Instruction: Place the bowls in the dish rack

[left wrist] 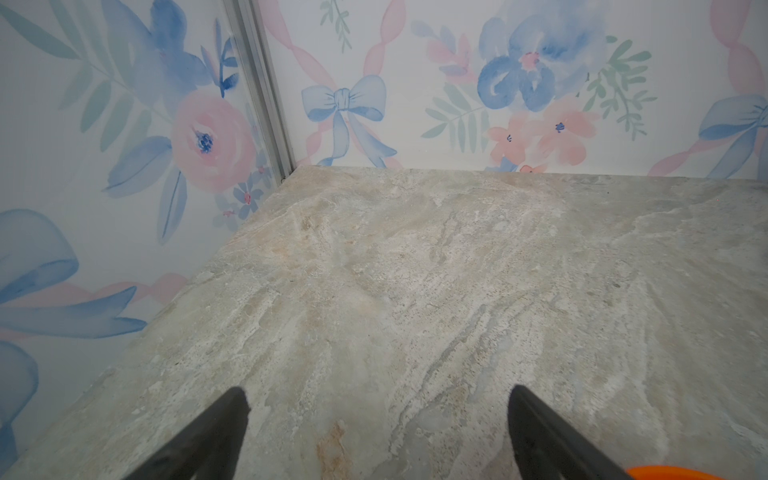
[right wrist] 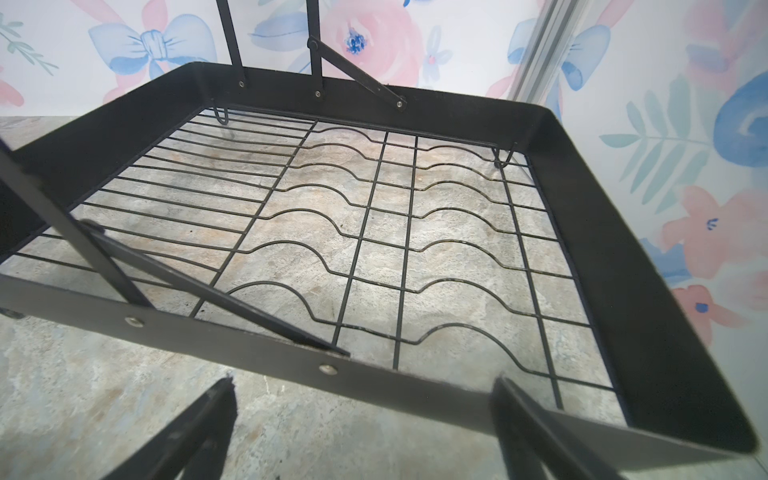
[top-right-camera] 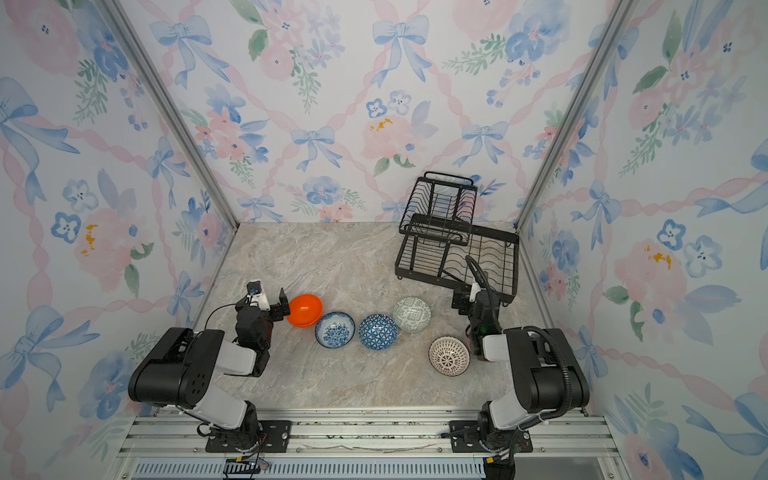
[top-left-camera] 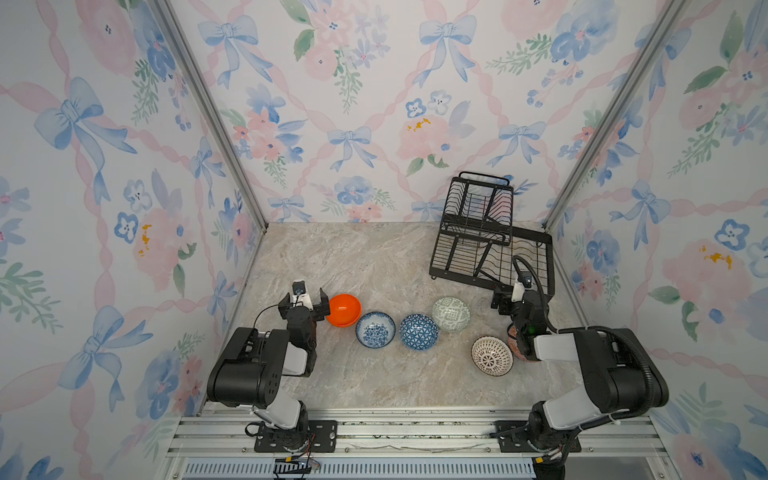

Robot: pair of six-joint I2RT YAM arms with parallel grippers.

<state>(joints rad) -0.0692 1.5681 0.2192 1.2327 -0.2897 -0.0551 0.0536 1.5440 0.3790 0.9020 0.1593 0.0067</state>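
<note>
In both top views several bowls stand upright in a loose row on the marble table: plain orange [top-left-camera: 343, 309], blue-floral white [top-left-camera: 375, 329], blue triangle-patterned [top-left-camera: 419, 331], pale green [top-left-camera: 451, 313] and white lattice [top-left-camera: 492, 355]. An orange-red patterned bowl [top-left-camera: 513, 338] is mostly hidden under the right arm. The black wire dish rack [top-left-camera: 490, 249] stands empty at the back right. My left gripper [top-left-camera: 305, 301] is open just left of the orange bowl [left wrist: 660, 473]. My right gripper [right wrist: 362, 384] is open and empty, at the front rim of the dish rack [right wrist: 249, 332].
Floral-papered walls close in the table on three sides, with metal corner posts [top-left-camera: 216, 120]. The rack stands close to the right wall. An aluminium rail [top-left-camera: 415, 428] carrying both arm bases runs along the front edge. Bare marble [top-left-camera: 353, 257] lies between the bowls and the back wall.
</note>
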